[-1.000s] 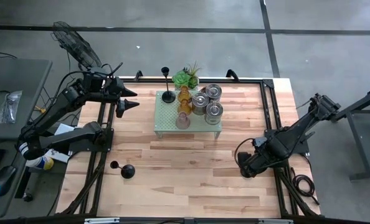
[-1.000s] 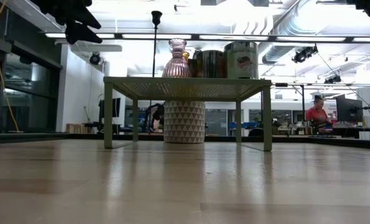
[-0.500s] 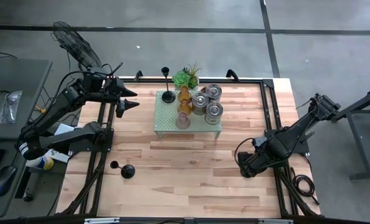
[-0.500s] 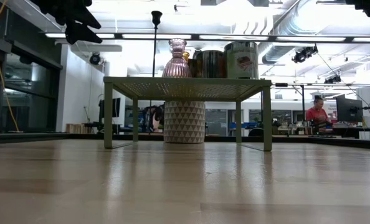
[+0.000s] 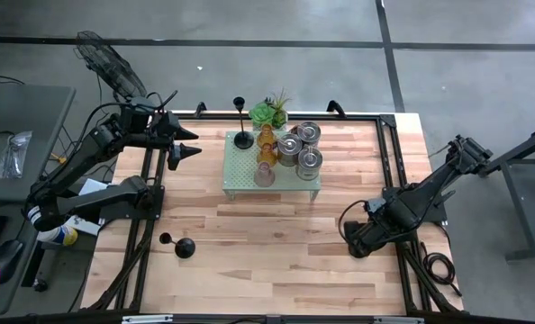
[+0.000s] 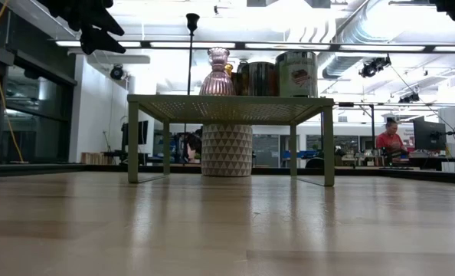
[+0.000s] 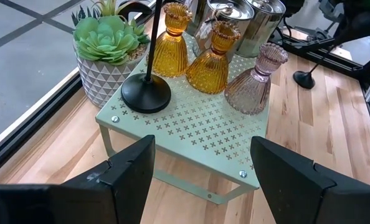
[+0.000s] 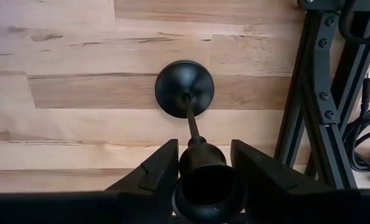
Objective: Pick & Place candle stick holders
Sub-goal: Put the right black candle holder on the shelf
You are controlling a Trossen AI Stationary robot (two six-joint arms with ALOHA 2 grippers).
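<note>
Wooden table (image 5: 276, 243) under bright ceiling lights (image 6: 235, 44)

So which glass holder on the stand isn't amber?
The pinkish glass holder, at the end of the row farthest from the potted plant. The two amber ones stand between them.

The bench (image 5: 276, 243) is pale wood in long butted planks with visible grain and a light sheen, and the pale green stand (image 7: 191, 134) on it looks like matt painted sheet metal, punched all over with small cross-shaped holes. On the stand, two amber holders (image 7: 188, 53) and a pinkish one (image 7: 256, 84) are ribbed, glossy glass, the silvery cylindrical holders (image 7: 250, 18) are shiny metal, and the black holder (image 7: 146, 93) has a smooth matt base. The black candle stick (image 8: 186, 93) in the right wrist view has a smooth, dull finish, probably painted metal, and the dark fingers (image 8: 151, 174) around its cup look like matt plastic.
</note>
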